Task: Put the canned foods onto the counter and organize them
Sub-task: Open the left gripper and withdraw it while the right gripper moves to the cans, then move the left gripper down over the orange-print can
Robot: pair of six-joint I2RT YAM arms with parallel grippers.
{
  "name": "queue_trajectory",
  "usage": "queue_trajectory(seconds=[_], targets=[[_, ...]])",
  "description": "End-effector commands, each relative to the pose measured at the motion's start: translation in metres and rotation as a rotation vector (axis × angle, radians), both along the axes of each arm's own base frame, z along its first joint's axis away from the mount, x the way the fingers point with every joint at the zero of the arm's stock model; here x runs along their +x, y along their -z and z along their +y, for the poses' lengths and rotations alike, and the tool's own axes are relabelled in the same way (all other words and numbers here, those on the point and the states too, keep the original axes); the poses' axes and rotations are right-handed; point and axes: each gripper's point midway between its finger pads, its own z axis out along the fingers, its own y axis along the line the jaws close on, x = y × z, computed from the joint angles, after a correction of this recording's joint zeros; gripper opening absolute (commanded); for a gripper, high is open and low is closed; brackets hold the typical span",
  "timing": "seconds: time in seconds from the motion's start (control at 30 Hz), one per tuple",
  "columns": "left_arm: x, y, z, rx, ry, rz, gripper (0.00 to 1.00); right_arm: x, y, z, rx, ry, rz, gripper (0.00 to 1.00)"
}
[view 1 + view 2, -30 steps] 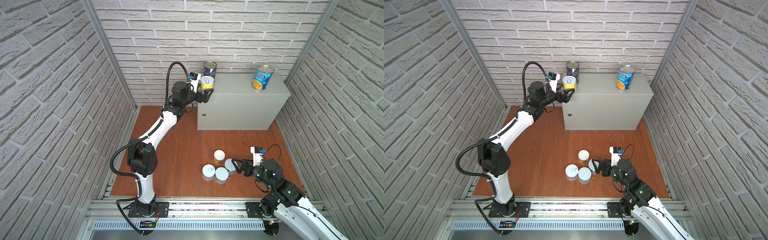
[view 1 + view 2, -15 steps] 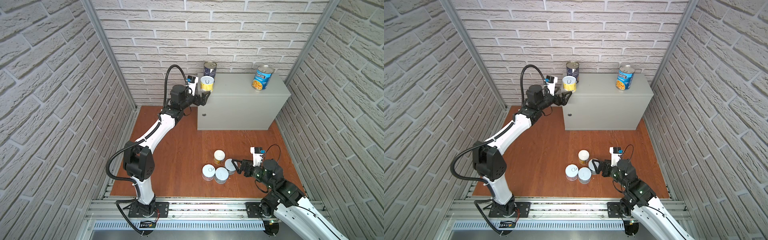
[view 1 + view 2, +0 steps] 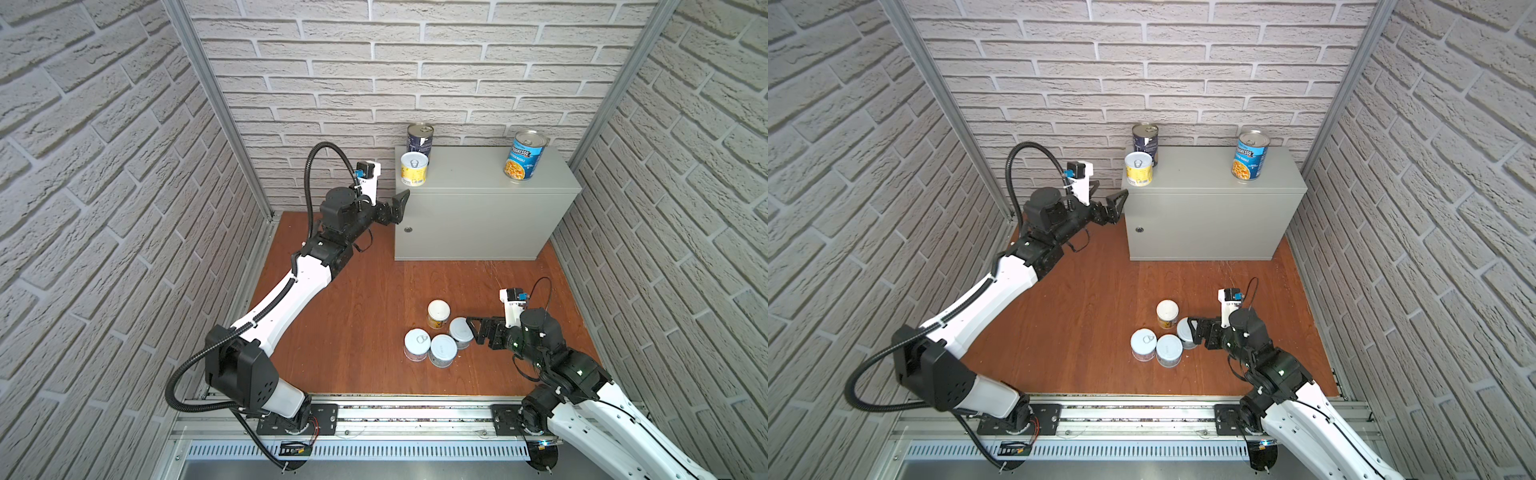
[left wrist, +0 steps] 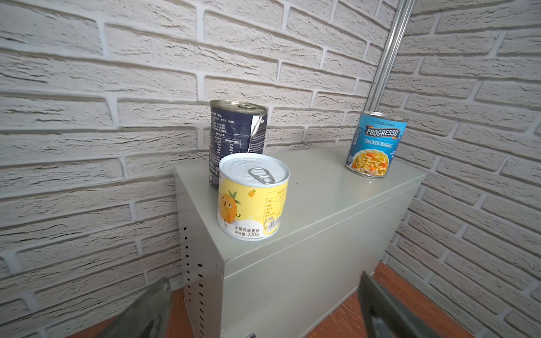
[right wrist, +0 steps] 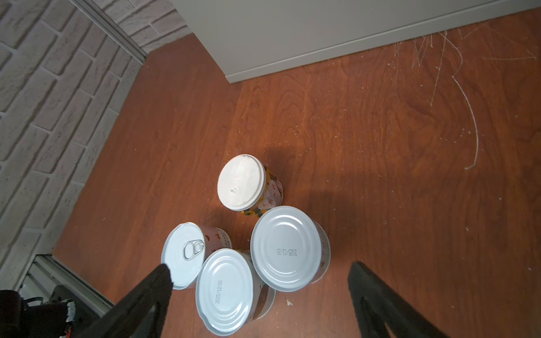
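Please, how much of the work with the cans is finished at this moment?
Done: three cans stand on the counter: the navy can, the yellow can and the Progresso can. In hand: nothing. The left jaws are open and empty beside the counter; the right jaws are open at the four short cans on the floor. Left: those four to lift up, then the arranging.

Shiny metal cans (image 5: 288, 248), matt painted-metal counter (image 3: 469, 176), scuffed wooden floor (image 3: 353, 316)

L pincer (image 3: 400, 203) has backed off yellow can (image 3: 414, 167) & stayed about level, beside counter (image 3: 478, 183) corner.
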Motion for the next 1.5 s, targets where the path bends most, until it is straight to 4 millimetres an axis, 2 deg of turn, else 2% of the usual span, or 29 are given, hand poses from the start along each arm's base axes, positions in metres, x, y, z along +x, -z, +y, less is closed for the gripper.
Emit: queue_trajectory(seconds=[0.0, 0.1, 0.17, 0.27, 0.4, 0.47, 0.6, 0.77, 0.87, 1.0, 1.2, 1.47], targets=[[-0.014, 0.0, 0.008, 0.012, -0.054, 0.011, 0.98, 0.005, -0.005, 0.004, -0.088, -0.051, 0.038, 0.95], [-0.02, 0.014, 0.015, 0.097, -0.148, 0.016, 0.98, 0.012, -0.002, 0.015, -0.114, -0.088, 0.108, 0.94], [-0.02, 0.02, 0.029, 0.1, -0.227, 0.035, 0.98, 0.022, 0.001, 0.024, -0.108, -0.101, 0.128, 0.93], [-0.026, 0.03, 0.038, 0.123, -0.252, 0.035, 0.98, 0.032, -0.001, 0.038, -0.092, -0.13, 0.148, 0.92], [-0.028, 0.048, 0.053, 0.138, -0.297, 0.052, 0.98, 0.041, -0.002, 0.041, -0.116, -0.124, 0.169, 0.92], [-0.029, 0.056, 0.053, 0.116, -0.279, 0.073, 0.98, 0.044, -0.003, 0.042, -0.122, -0.122, 0.171, 0.92], [-0.038, 0.081, 0.04, 0.082, -0.179, 0.122, 0.98, 0.044, -0.012, 0.047, -0.085, -0.143, 0.137, 0.92], [-0.045, 0.127, 0.04, 0.132, -0.191, 0.262, 0.98, 0.037, -0.022, 0.038, -0.076, -0.127, 0.074, 0.93], [-0.056, 0.154, 0.028, 0.213, -0.163, 0.336, 0.98, 0.029, -0.027, 0.033, -0.07, -0.131, 0.028, 0.93], [-0.079, 0.181, -0.001, 0.332, -0.101, 0.377, 0.98, 0.018, -0.031, 0.019, -0.085, -0.11, -0.016, 0.95], [-0.104, 0.22, -0.039, 0.282, 0.071, 0.528, 0.98, 0.005, -0.036, 0.002, -0.082, -0.068, -0.071, 0.96], [-0.115, 0.265, -0.069, 0.308, 0.179, 0.677, 0.98, -0.007, -0.039, -0.011, -0.051, -0.027, -0.146, 0.97]])
